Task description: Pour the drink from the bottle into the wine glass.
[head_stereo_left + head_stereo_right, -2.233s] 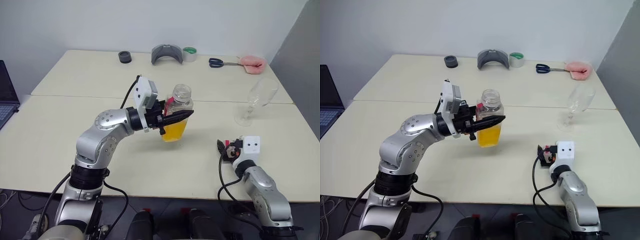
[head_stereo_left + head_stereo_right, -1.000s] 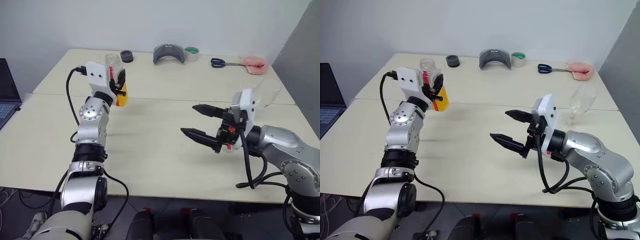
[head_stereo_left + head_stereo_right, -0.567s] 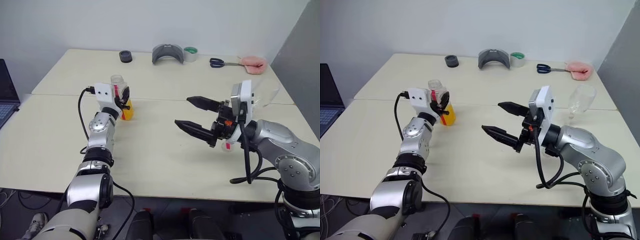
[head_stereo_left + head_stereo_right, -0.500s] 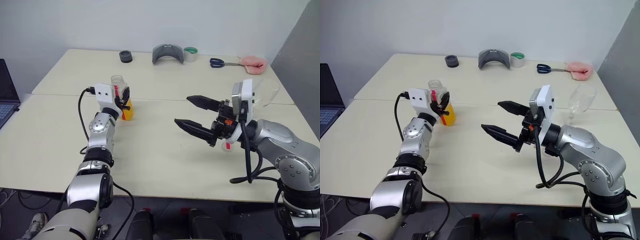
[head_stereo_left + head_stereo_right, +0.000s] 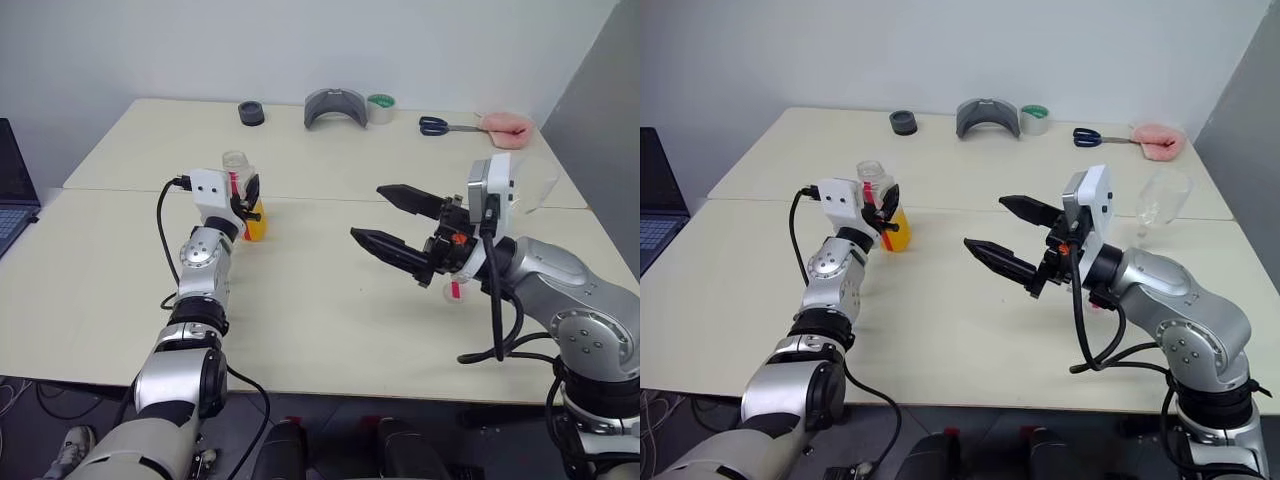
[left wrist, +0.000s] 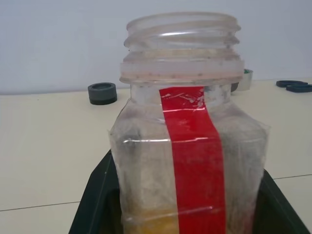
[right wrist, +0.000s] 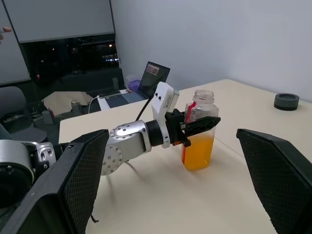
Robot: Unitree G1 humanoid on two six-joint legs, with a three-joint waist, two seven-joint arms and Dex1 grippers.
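Note:
The bottle [image 5: 240,188] stands upright on the table near the seam, its wide mouth uncapped and a red strip [image 6: 195,161] down its side. The orange drink [image 7: 197,151] fills its lower part. My left gripper [image 5: 250,206] is shut on the bottle, one black finger [image 6: 95,204] on each side of the body. My right gripper [image 5: 367,212] hovers wide open above the table's middle, pointing towards the bottle and holding nothing. The wine glass [image 5: 1163,196] stands at the far right, behind the right wrist, and looks empty.
Along the far table edge lie a black roll [image 5: 250,113], a grey curved piece [image 5: 334,105], green tape [image 5: 379,106], scissors [image 5: 440,125] and a pink cloth [image 5: 505,127]. A laptop [image 5: 12,190] sits off the left edge.
My left arm has lowered the bottle from mid-air onto the table. My right gripper rose well up and stays wide open.

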